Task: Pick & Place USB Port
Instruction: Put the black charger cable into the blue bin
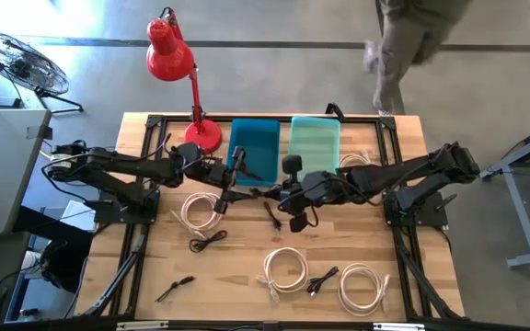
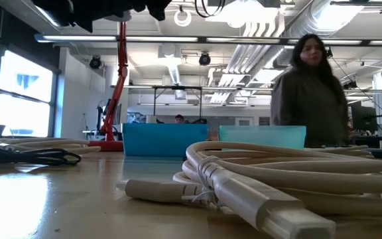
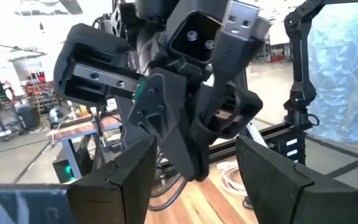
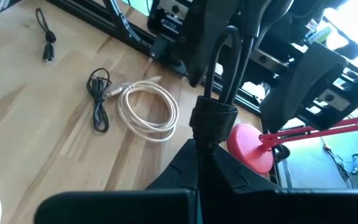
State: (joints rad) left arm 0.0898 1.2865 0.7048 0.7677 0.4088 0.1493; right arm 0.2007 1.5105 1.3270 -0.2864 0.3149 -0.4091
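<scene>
A black USB cable (image 4: 215, 118), bundled with a strap, hangs in the air over the table's middle with my right gripper (image 4: 207, 155) shut on it. In the left wrist view its silver plug (image 3: 241, 22) sticks out past my right gripper (image 3: 166, 112). My left gripper (image 3: 194, 171) is open and faces that gripper closely; its fingers stand on either side of the bundle's lower part, and I cannot tell whether they touch it. In the high view both grippers (image 1: 239, 176) (image 1: 283, 195) meet in front of the blue bin (image 1: 254, 147). My right gripper pinches the cable bundle between its two fingers, just below the strap (image 4: 214, 127). The loops (image 4: 229, 56) and the plug stand out beyond the fingertips. The whole bundle is lifted clear of the table.
A teal bin (image 1: 315, 145) stands beside the blue one, and a red lamp (image 1: 171, 55) at the far left. White cable coils (image 1: 199, 210) (image 1: 286, 269) (image 1: 362, 285) and black cables (image 1: 208, 242) (image 1: 322, 279) lie on the wood. A person (image 2: 310, 93) stands behind the far edge.
</scene>
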